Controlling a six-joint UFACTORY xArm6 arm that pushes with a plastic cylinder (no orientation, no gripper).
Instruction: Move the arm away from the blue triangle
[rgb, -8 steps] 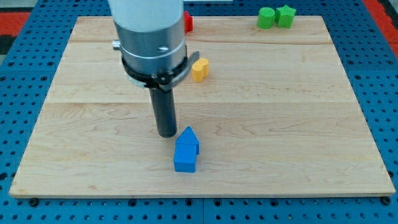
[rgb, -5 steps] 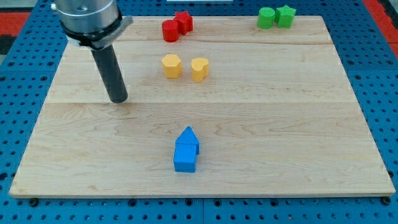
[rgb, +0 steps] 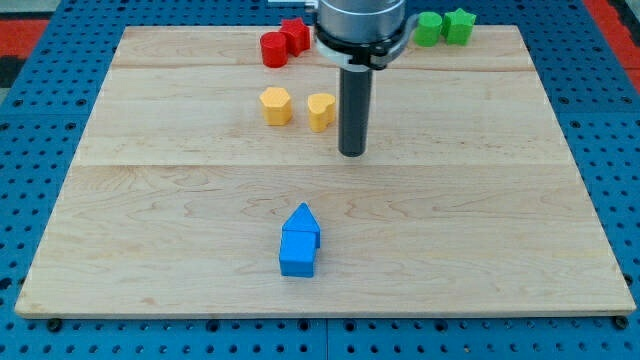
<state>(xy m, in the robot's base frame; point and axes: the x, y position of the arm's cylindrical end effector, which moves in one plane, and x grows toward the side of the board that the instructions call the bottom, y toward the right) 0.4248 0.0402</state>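
The blue triangle (rgb: 303, 218) lies in the lower middle of the wooden board (rgb: 500, 200), touching a blue block (rgb: 298, 253) just below it. My tip (rgb: 351, 152) rests on the board above and slightly right of the blue triangle, well apart from it. It stands just to the right of the yellow heart-shaped block (rgb: 321, 111), close beside it, with contact unclear.
A yellow hexagonal block (rgb: 276, 104) sits left of the yellow heart. Two red blocks (rgb: 283, 42) lie near the board's top edge, left of the arm. Two green blocks (rgb: 444, 27) lie at the top right.
My tip went from beside the blue triangle to the board's left, then swung right to its spot by the yellow heart. The blocks have not moved.
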